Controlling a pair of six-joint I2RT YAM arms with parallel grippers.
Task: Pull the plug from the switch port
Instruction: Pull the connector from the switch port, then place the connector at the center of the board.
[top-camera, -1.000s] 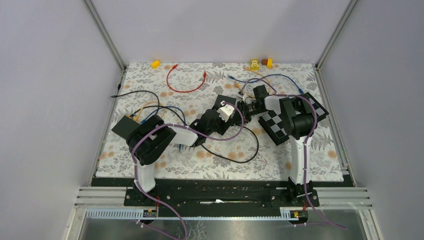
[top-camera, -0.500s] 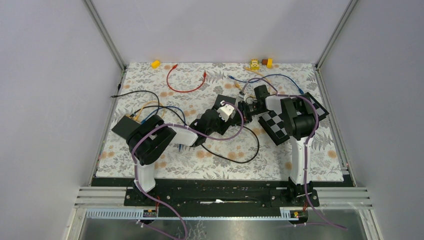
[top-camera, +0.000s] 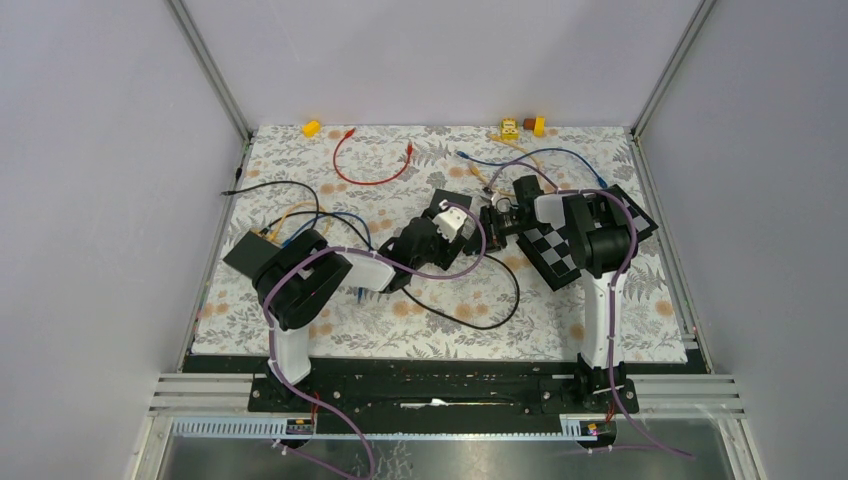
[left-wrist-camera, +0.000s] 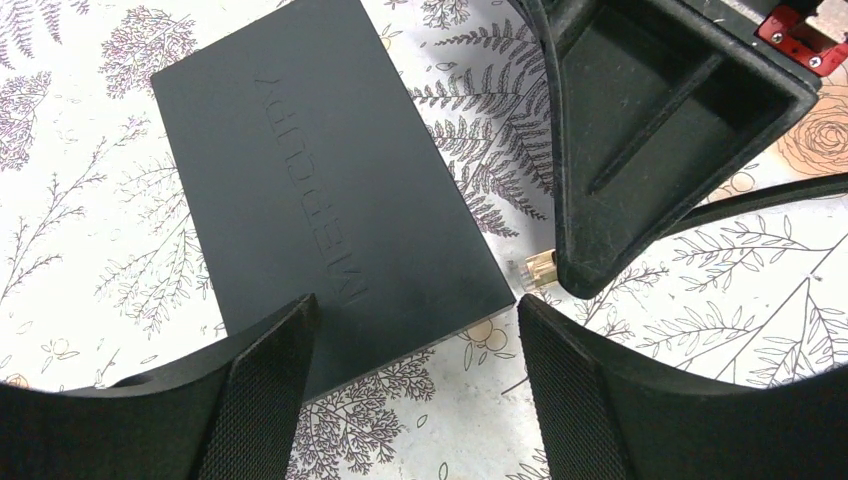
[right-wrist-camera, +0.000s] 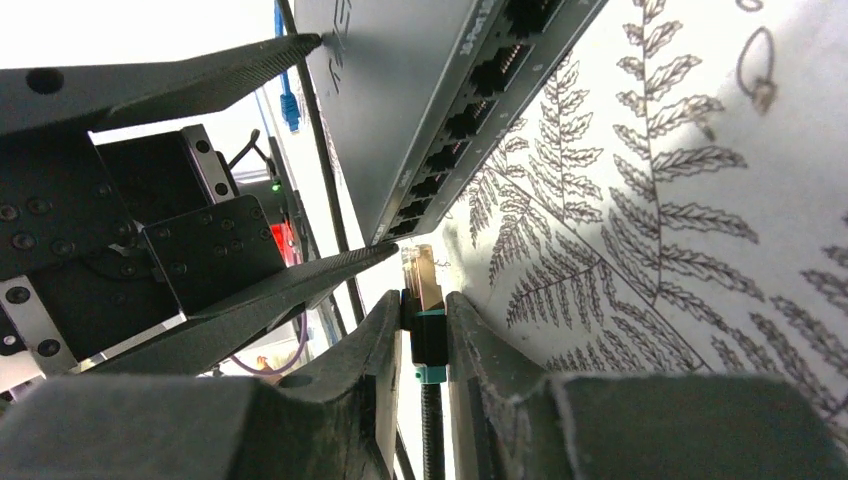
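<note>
1. Between the right fingers: plug (right-wrist-camera: 420, 275), pinched at its teal boot (right-wrist-camera: 430, 345), clear tip poking out past the fingertips. The right gripper (right-wrist-camera: 428, 340) is narrow and closed on it.
2. Just ahead of that tip: switch (left-wrist-camera: 320, 200), its row of ports (right-wrist-camera: 470, 115) facing the right gripper. The plug appears clear of the port, but only just beside the switch's face.
3. Astride the switch's near end: left gripper (left-wrist-camera: 415, 380), jaws wide, not clamped. Bare mat (left-wrist-camera: 700, 300) shows between one finger and the switch.
4. Behind the right fingers: black cable (right-wrist-camera: 432, 440), trailing out of sight.

Risks, as judged:
5. Snag. The tip sits so near the ports that a sideways drift could catch its latch on a port edge, or push it back in.
6. Switch shift. With the left jaws wide, nothing braces the switch; any contact from the plug or the right fingers could slide it.
7. Slip. The grip is on the boot only; a tug from the cable could pull the plug through the fingers.
8. Collision. The two grippers are close together, so a careless retreat could knock one against the other.
</note>
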